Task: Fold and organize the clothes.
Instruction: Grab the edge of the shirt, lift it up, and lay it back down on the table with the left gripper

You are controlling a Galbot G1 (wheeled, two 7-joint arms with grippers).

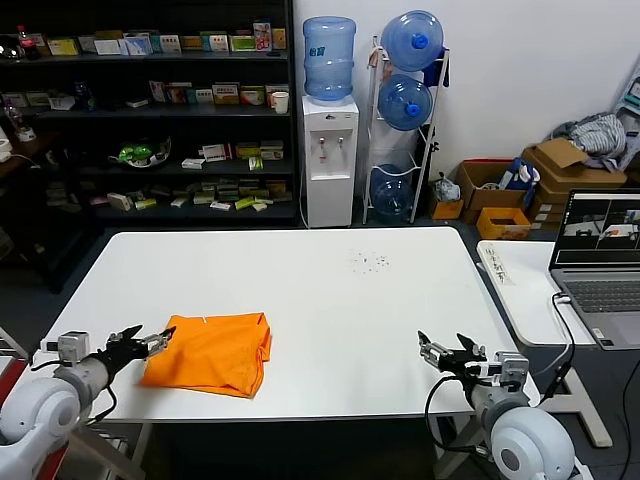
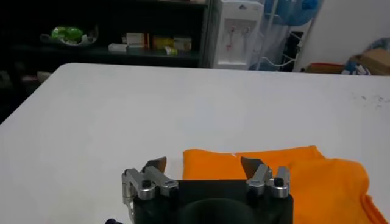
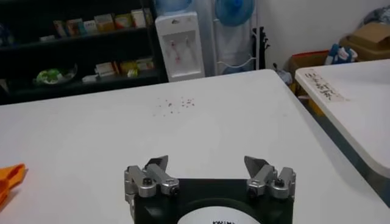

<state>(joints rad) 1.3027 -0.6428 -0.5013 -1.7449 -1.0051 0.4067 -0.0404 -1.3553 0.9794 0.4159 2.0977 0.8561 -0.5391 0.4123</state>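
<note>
The orange T-shirt (image 1: pixel 212 352) lies folded into a compact rectangle on the white table (image 1: pixel 330 300) near its front left. It also shows in the left wrist view (image 2: pixel 286 176), and its edge shows in the right wrist view (image 3: pixel 9 179). My left gripper (image 1: pixel 143 342) is open and empty just left of the shirt's edge; in its own view (image 2: pixel 204 164) the jaws stand wide apart before the cloth. My right gripper (image 1: pixel 438 350) is open and empty over the table's front right, far from the shirt; it also shows in its own view (image 3: pixel 207 163).
A second white table (image 1: pixel 520 280) with a laptop (image 1: pixel 602 265) stands to the right. A water dispenser (image 1: pixel 329 150), a bottle rack (image 1: pixel 405 120), dark shelves (image 1: pixel 160 110) and cardboard boxes (image 1: pixel 560 170) stand behind. Small dark specks (image 1: pixel 370 262) mark the far tabletop.
</note>
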